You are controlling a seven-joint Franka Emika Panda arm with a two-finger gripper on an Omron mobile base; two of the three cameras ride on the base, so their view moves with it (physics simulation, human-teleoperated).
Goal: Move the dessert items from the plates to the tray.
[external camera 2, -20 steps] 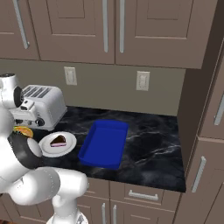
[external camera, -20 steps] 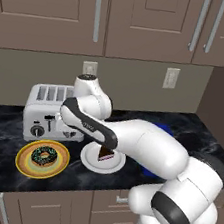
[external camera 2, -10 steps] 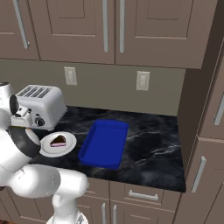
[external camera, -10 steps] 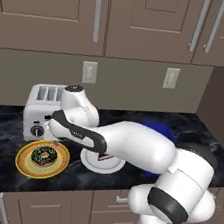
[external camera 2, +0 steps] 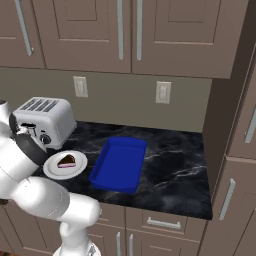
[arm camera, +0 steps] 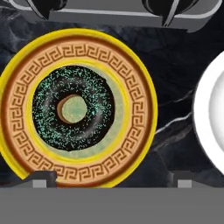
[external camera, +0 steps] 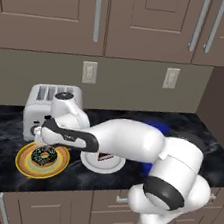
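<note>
The chocolate donut [arm camera: 72, 109] with sprinkles lies flat on the orange-rimmed plate [arm camera: 135, 87], left of centre in the hand view. My gripper [arm camera: 116, 181] hangs above this plate, open, its fingertips [arm camera: 41, 179] set wide with nothing between them. From the left base view the gripper [external camera: 42, 139] hovers just over the donut [external camera: 42, 155] and its plate [external camera: 23, 164]. To the right, the cake wedge [external camera: 105, 157] rests on the white plate [external camera: 101, 167]; it shows again [external camera 2: 66, 161] on that plate [external camera 2: 52, 171]. The blue tray [external camera 2: 120, 162] lies right of the plates.
A silver toaster [external camera: 39, 104] stands right behind the orange plate, close to the hand, and its base [arm camera: 118, 11] runs along the top of the hand view. Dark marble counter [external camera 2: 175, 170] stretches right of the tray to a tall cabinet side. Wall cabinets hang overhead.
The arm has swung left from high in front of the toaster to above the orange plate with the donut. The jaws stayed open.
</note>
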